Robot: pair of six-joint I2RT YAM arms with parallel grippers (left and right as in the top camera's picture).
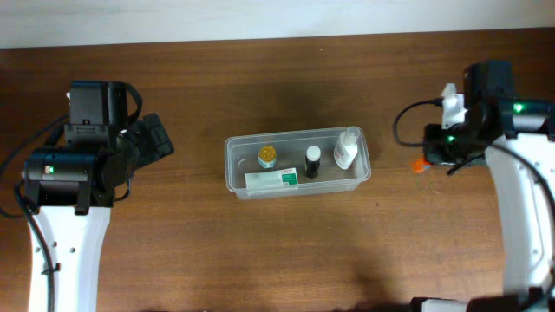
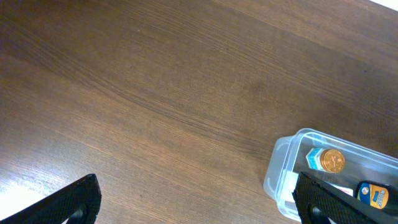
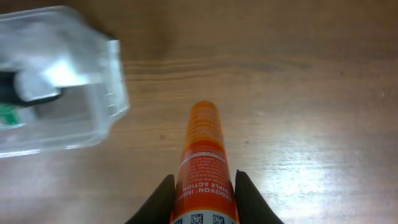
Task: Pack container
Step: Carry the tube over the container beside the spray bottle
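On the wooden table the clear plastic rectangular container, with small bottles inside, lies between my arms; my right end effector pinches an orange tube near it, my left end effector spread wide.

Orange tube with white print, clear container, brown wood-grain table.

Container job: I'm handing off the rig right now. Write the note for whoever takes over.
Left end effector: open, empty, above the table left of the container.
Right end effector: shut on the orange tube, right of the container.
Done: gold-lidded jar, white-green tube, black-capped bottle and white bottle are in the container.
Left: put the orange tube in.
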